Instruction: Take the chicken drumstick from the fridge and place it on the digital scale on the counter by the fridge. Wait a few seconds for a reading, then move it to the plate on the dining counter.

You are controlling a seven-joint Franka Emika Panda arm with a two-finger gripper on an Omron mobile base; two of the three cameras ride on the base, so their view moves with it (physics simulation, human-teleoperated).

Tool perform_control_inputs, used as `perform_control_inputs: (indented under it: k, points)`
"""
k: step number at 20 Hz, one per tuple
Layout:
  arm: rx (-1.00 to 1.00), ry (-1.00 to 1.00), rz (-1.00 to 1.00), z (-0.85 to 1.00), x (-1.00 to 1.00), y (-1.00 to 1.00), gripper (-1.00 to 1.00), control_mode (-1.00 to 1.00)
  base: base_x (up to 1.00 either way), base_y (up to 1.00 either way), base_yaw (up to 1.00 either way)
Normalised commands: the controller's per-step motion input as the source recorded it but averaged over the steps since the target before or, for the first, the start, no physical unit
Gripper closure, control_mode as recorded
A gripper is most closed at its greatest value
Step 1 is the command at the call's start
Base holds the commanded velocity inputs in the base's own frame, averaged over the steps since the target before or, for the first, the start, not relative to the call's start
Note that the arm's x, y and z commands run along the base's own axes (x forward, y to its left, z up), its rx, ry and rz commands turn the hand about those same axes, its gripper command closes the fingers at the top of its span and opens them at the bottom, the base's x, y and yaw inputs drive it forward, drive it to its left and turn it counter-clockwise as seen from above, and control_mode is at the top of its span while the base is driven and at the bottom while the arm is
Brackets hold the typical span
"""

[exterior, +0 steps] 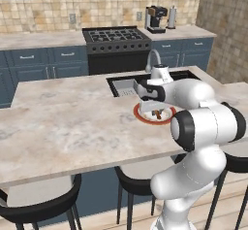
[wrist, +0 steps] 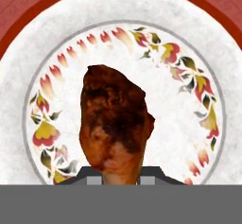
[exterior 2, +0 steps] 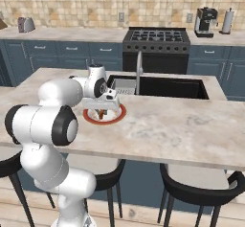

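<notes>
Nearest the cameras, black stools [exterior: 46, 202] tuck under the front edge of the dining counter [exterior: 72, 127], and the white arm rises past that edge and bends forward over the marbled top. The gripper [exterior: 156, 112] hangs low over the plate [exterior: 141, 115], which sits on the worktop a little in from the front edge and just in front of the sink [exterior 2: 162, 87]. In the hand view the chicken drumstick [wrist: 115, 124] is between the two dark finger tips, jaws closed on its lower end, its dark browned meat lying level over the plate's white centre. The plate's ring of red and yellow leaf pattern circles around it, and the red-orange rim [wrist: 61, 1] arcs across the top. Whether the meat touches the plate cannot be told from these angles. From the right base view a sliver of brown drumstick [exterior 2: 102, 112] peeks out under the hand, over the plate [exterior 2: 117, 113]. Behind it, the faucet [exterior 2: 139, 70] stands at the sink's edge. Further back, the black stove [exterior 2: 157, 46] sits against the tan tiled backsplash, with a coffee machine [exterior 2: 206, 22] on the rear counter's right end.
</notes>
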Motion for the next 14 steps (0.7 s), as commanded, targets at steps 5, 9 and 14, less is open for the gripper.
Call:
perform_control_inputs:
  k: [5, 9, 14]
  points:
    - [0.0, 0.0, 0.0, 0.0, 0.0, 0.0, 1.0, -1.0, 0.0, 0.0, 0.0]
    - [0.0, 0.0, 0.0, 0.0, 0.0, 0.0, -1.0, -1.0, 0.0, 0.0, 0.0]
    - [0.0, 0.01, 0.0, 0.0, 0.0, 0.0, -1.0, -1.0, 0.0, 0.0, 0.0]
